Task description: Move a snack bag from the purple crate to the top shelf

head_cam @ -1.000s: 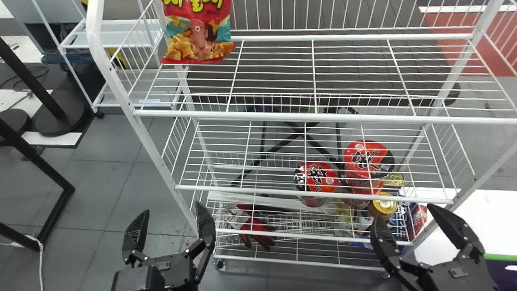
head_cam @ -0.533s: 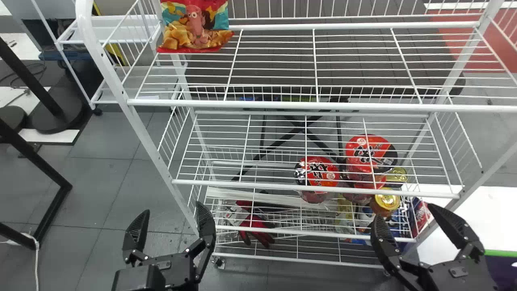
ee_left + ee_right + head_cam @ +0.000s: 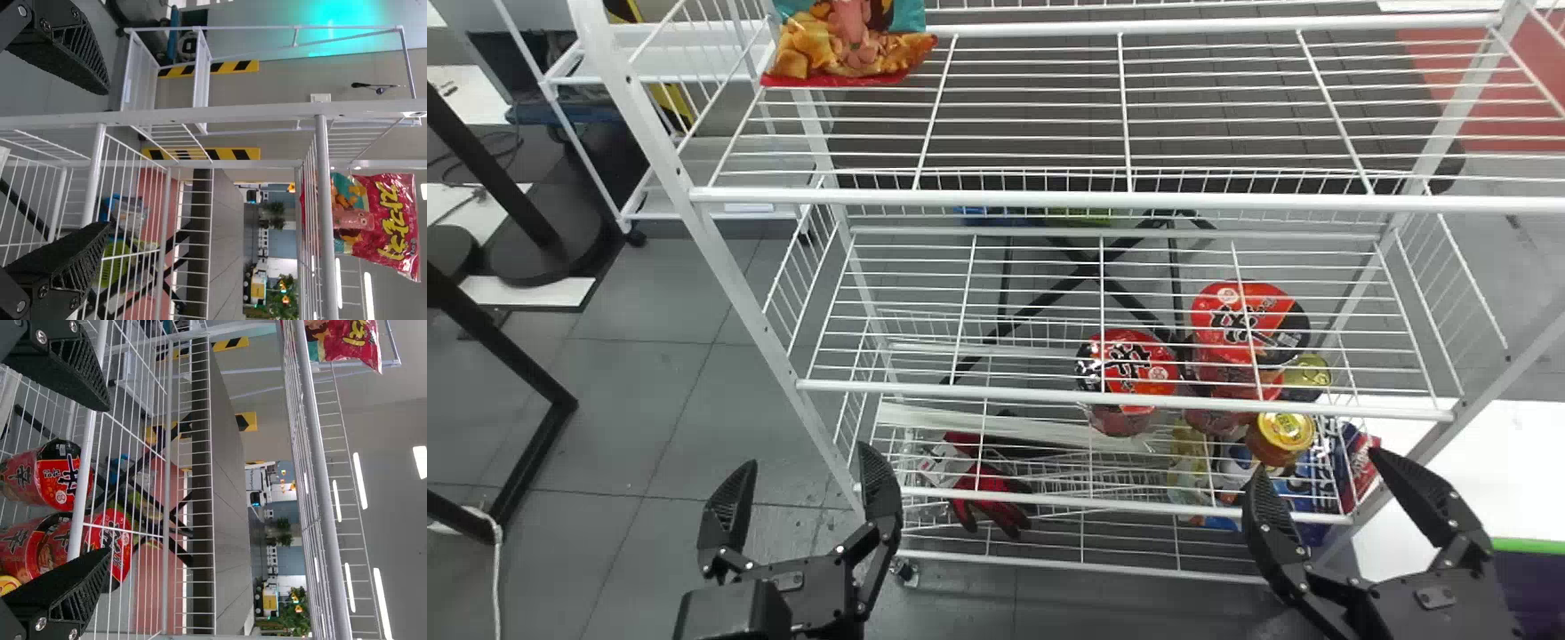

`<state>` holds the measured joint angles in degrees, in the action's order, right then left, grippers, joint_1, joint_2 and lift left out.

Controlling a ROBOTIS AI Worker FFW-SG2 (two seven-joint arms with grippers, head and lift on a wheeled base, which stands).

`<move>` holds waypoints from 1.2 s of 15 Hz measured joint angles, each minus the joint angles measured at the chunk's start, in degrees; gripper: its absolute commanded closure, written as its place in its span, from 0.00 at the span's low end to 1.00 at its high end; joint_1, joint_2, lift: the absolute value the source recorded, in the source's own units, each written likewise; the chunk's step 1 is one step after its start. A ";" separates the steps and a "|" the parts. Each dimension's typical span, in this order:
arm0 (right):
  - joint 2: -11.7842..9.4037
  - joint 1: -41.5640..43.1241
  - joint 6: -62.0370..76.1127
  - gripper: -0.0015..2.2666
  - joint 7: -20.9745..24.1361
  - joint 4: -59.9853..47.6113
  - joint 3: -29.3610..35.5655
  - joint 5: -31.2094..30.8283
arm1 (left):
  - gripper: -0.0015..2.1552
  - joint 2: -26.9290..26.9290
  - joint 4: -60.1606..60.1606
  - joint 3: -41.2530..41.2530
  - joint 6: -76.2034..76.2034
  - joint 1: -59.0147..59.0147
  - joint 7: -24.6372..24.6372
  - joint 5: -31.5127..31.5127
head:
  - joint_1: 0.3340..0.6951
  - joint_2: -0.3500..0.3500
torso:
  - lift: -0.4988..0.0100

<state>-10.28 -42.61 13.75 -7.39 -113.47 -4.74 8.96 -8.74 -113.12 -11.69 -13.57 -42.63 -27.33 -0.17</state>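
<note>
A snack bag (image 3: 854,44) rests on the top shelf (image 3: 1049,197) of the white rack, at its left end and toward the far side. The robot's left gripper (image 3: 807,453) is at the near side, lower than that shelf, its two fingers spread with nothing between them. The right gripper (image 3: 1316,464) is near too, farther right, likewise spread and empty. Both are well apart from the bag.

If this is the bag the task means, the carrying and the setting down look done, and little would be left beyond keeping the arms away from the rack. The pictures cannot settle that: the purple crate (image 3: 1534,591) shows at the near right, cut off by the edge, and its contents cannot be told. Should another bag be wanted from it, the whole pick, lift and placing would remain. Red tubs (image 3: 1129,382) sit lower in the rack, no part of this job
</note>
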 measured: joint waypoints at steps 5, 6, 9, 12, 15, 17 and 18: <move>0.00 -0.01 0.00 0.02 0.18 0.04 -0.03 -0.17 | 0.05 0.01 0.01 0.00 0.00 0.00 0.00 0.04 | 1.00 0.63 | 0.41; 0.00 -0.01 0.00 0.02 0.19 0.03 -0.04 -0.17 | 0.05 0.02 0.01 0.00 0.00 0.00 0.00 0.03 | 1.00 0.63 | 0.40; -0.02 -0.02 0.00 0.02 0.19 0.03 -0.08 -0.18 | 0.05 0.04 0.01 0.00 0.00 0.00 -0.01 0.02 | 1.00 0.63 | 0.38; -0.08 -0.02 0.00 0.02 0.21 0.08 -0.09 -0.21 | 0.05 0.04 0.01 0.00 0.00 0.00 -0.09 0.03 | 1.00 0.63 | 0.36; -0.09 -0.02 0.02 0.01 0.25 0.07 -0.16 -0.20 | 0.05 0.04 0.01 0.00 0.08 0.00 -0.09 0.00 | 1.00 0.63 | 0.33; -0.09 -0.02 0.01 0.01 0.27 0.07 -0.17 -0.21 | 0.05 0.04 0.01 0.00 0.16 0.00 -0.09 0.00 | 1.00 0.63 | 0.32; -0.09 -0.02 0.00 0.01 0.27 0.07 -0.18 -0.23 | 0.05 0.04 0.01 0.00 0.17 0.00 -0.09 -0.01 | 1.00 0.63 | 0.31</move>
<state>-10.37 -42.63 13.75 -7.12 -113.40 -4.92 8.73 -8.70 -113.11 -11.69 -13.40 -42.63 -27.42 -0.17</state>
